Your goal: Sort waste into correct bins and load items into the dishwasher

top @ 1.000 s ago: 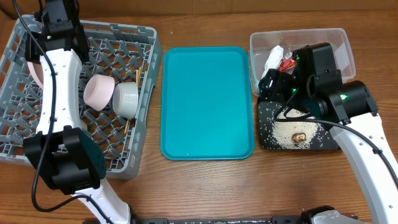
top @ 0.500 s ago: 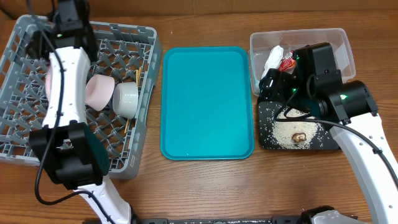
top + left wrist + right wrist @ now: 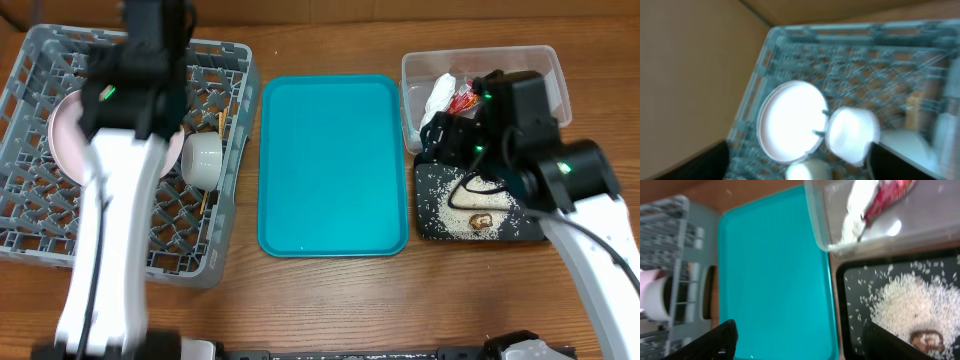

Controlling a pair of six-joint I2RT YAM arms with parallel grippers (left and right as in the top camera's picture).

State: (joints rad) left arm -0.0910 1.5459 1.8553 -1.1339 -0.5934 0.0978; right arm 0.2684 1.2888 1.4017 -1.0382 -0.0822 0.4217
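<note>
Shifted rightward over large grey lattice dish rack, left gripper spread empty; round pale-pink plate inside rack, apparently released as loaded.

Table: rack, teal tray, tub, bin

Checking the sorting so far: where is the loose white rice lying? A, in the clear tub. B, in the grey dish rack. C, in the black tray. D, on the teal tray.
C: the rice lies heaped in the black tray with the brown morsel on it, while the clear tub holds only the napkin and red wrapper.
</note>
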